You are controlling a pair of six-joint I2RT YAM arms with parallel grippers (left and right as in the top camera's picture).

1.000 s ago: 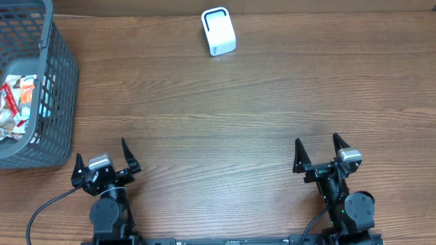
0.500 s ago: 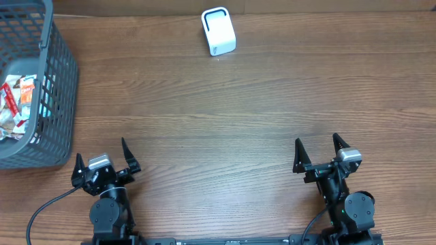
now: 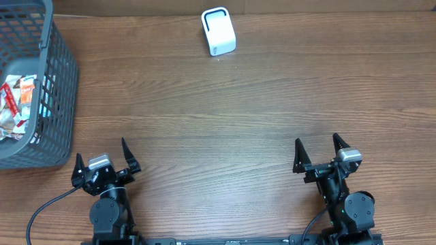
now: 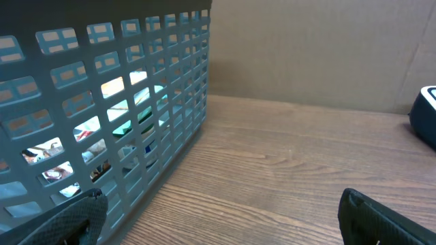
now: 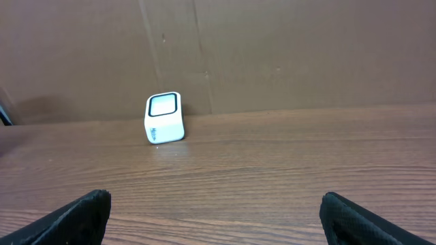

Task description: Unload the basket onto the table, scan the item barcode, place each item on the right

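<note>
A white barcode scanner (image 3: 219, 31) stands at the far middle of the wooden table; it also shows in the right wrist view, scanner (image 5: 164, 118). Packaged items (image 3: 15, 109) lie inside a grey mesh basket (image 3: 61, 82) at the far left, glimpsed through the basket wall (image 4: 136, 116) in the left wrist view. My left gripper (image 3: 103, 160) rests near the front left edge, open and empty, close to the basket's near corner. My right gripper (image 3: 319, 154) sits at the front right, open and empty, far from the scanner.
A brown cardboard wall (image 5: 272, 54) backs the table. A black cable (image 3: 41, 211) runs from the left gripper toward the front edge. Bare wood lies between the grippers and the scanner.
</note>
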